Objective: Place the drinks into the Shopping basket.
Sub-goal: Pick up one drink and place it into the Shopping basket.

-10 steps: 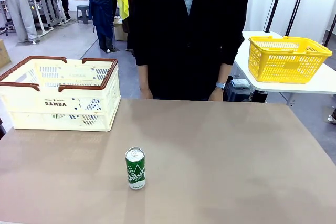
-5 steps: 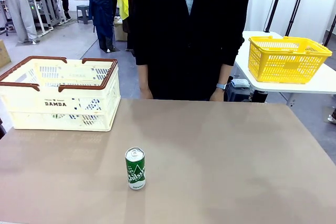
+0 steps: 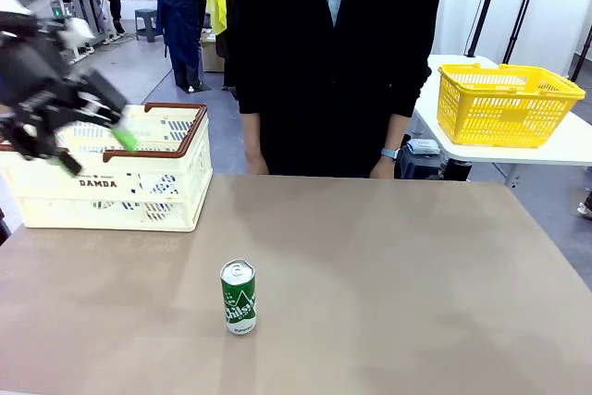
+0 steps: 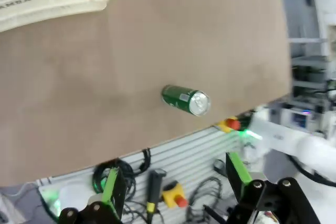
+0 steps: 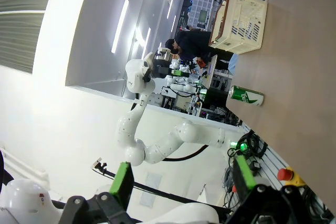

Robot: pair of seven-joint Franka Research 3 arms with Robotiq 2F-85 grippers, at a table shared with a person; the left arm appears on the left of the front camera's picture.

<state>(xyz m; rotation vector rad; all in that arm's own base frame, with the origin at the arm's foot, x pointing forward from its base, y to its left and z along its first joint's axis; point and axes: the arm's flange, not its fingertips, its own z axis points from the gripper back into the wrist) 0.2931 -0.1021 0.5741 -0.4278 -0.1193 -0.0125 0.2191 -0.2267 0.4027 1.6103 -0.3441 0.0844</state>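
Hovering jaws, left: the left gripper hangs blurred in the air, in front of the Shopping basket's near rim as the front view shows it; its green pads are spread wide with nothing between them.
Left wrist look: the left gripper has its two fingers standing well apart at the bottom edge; beyond them lie cables and the tabletop edge.
Green can: the green can stands upright on the tabletop, well apart from the left jaws, nearer the robot's side and below them. In the left wrist view the green can appears straight ahead of the open jaws, between their lines, silver top turned toward the camera.
Basket: cream-white with a brown rim, marked "DAMDA", on the tabletop's far left corner; its contents cannot be made out.
Right jaws: the right gripper shows its green-padded fingers spread apart, empty, aimed away from the tabletop toward the room; the green can lies far ahead.
Person: a person in a dark jacket stands at the far edge.
Yellow basket: the yellow mesh basket sits on another table.
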